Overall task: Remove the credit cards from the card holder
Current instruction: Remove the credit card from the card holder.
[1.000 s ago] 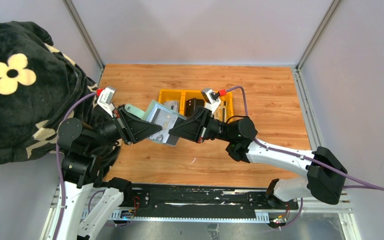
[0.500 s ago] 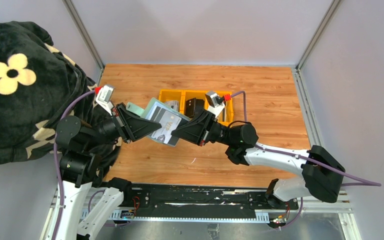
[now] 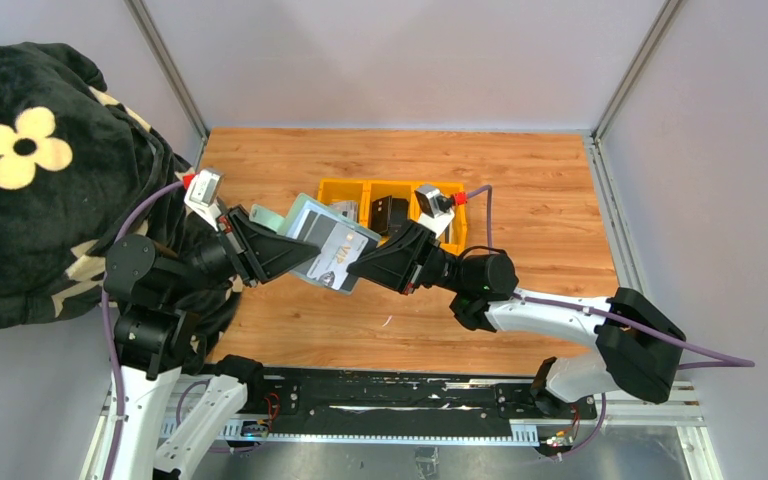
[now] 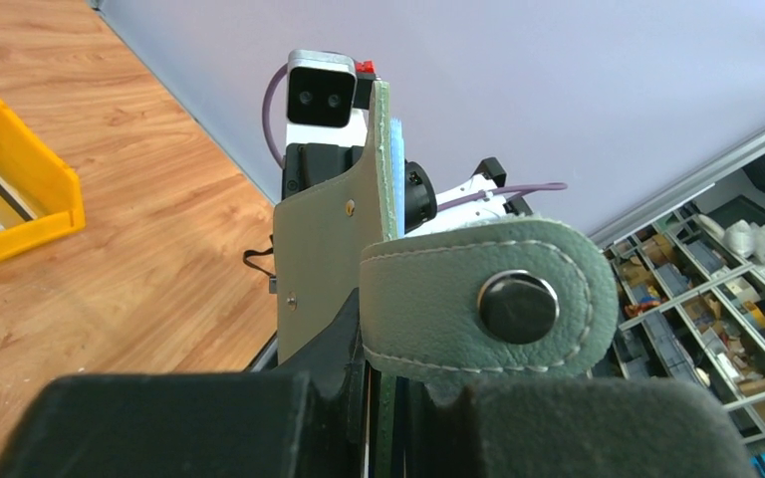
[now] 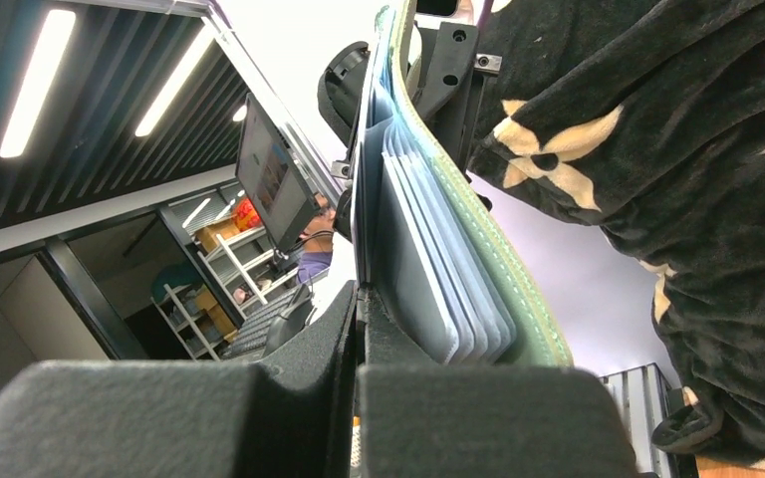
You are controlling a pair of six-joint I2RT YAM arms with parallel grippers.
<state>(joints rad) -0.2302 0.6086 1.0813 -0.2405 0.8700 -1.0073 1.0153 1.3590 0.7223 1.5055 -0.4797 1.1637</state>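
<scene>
The sage-green card holder (image 3: 300, 222) hangs open in the air over the table's left middle. My left gripper (image 3: 295, 250) is shut on its left edge, and the snap tab (image 4: 488, 299) lies right over the jaws of that gripper (image 4: 398, 408). A silver-grey credit card (image 3: 336, 250) sticks out of the holder to the right. My right gripper (image 3: 359, 268) is shut on that card's right edge. In the right wrist view the thin card edge (image 5: 359, 199) runs into the gripper (image 5: 359, 344), beside the holder's pale blue pockets (image 5: 428, 269).
A yellow three-part tray (image 3: 343, 187) stands just behind the grippers, with a black card (image 3: 388, 213) in its middle part and a pale card (image 3: 344, 208) in the left one. A black flowered fabric (image 3: 40, 170) covers the left side.
The right gripper has shifted a little right and toward the front, with the holder and card between the two grippers. The left jaws have closed slightly on the holder.
</scene>
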